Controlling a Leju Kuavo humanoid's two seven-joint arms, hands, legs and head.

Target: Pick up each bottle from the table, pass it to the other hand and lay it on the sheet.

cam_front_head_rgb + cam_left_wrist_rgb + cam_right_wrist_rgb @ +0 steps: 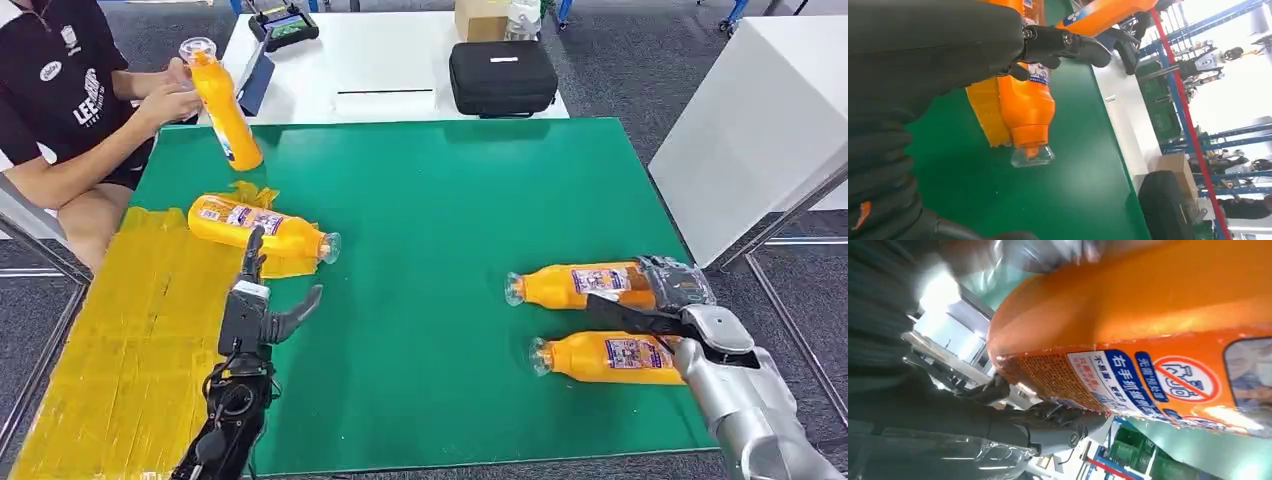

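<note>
Relative to the yellow sheet (110,340), one orange bottle (262,228) lay across its edge, seemingly delivered. The left hand (262,300) hovered just beside it, fingers spread and empty. Well apart on the green worktop (440,220), the right hand (660,310) reached between two bottles (590,285), its grip unclear.

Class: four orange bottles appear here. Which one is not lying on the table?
The bottle at the far left corner, which stands upright with its cap up. The other three lie on their sides: one at the yellow sheet's edge, two at right.
</note>
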